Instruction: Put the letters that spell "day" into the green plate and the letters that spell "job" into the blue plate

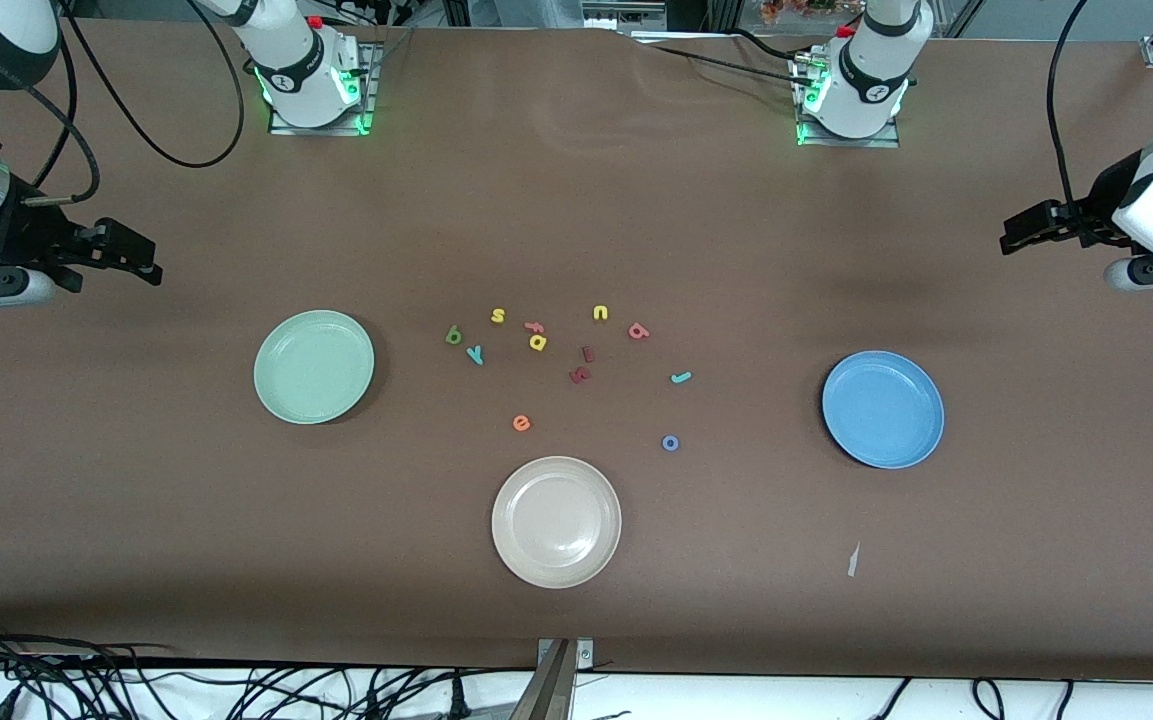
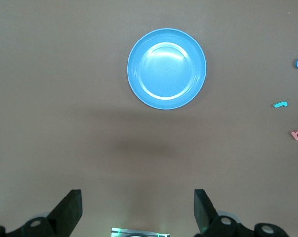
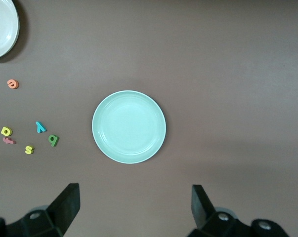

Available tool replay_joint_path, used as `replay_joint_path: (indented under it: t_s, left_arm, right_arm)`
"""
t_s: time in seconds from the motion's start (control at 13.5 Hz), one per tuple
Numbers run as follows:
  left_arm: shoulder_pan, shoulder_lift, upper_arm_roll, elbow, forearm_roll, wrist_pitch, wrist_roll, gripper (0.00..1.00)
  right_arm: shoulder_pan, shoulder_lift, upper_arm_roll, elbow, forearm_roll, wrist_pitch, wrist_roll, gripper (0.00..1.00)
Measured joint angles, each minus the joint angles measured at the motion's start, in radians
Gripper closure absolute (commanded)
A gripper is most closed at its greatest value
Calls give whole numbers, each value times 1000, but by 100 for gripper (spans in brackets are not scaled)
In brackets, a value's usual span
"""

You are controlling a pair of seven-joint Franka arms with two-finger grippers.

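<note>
So both your hands, left point(image 1: 1011, 240) and right point(image 1: 151, 268), hang spread wide at the worktop's ends, d point(image 1: 453, 335) nearer the right one beside the green plate point(image 1: 281, 395), nothing plated yet.

The brown table point(image 1: 576, 200) carries green plate point(image 1: 314, 366), blue plate point(image 1: 882, 409), beige plate point(image 1: 556, 521) and scattered foam letters point(image 1: 576, 365).

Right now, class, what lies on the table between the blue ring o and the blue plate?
Nothing: in the front view only bare brown table separates the blue ring o from the blue plate.
</note>
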Motion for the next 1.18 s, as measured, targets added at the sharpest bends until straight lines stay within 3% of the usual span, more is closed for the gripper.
replay_joint_path:
  t_s: [0.22, 0.59, 0.96, 1.18]
  left_arm:
    - [-14, 36, -48, -3, -4, 45, -97, 0]
    - [-59, 231, -280, -11, -5, 306, -458, 0]
    - [-180, 454, -302, -12, 17, 573, -681, 0]
    - [-251, 560, -303, -11, 161, 673, -900, 0]
  right_arm:
    - [1, 0, 2, -1, 0, 0, 0, 0]
    - [53, 23, 9, -6, 4, 34, 51, 0]
    - [107, 93, 12, -4, 5, 88, 121, 0]
    - [134, 143, 12, 1, 5, 128, 166, 0]
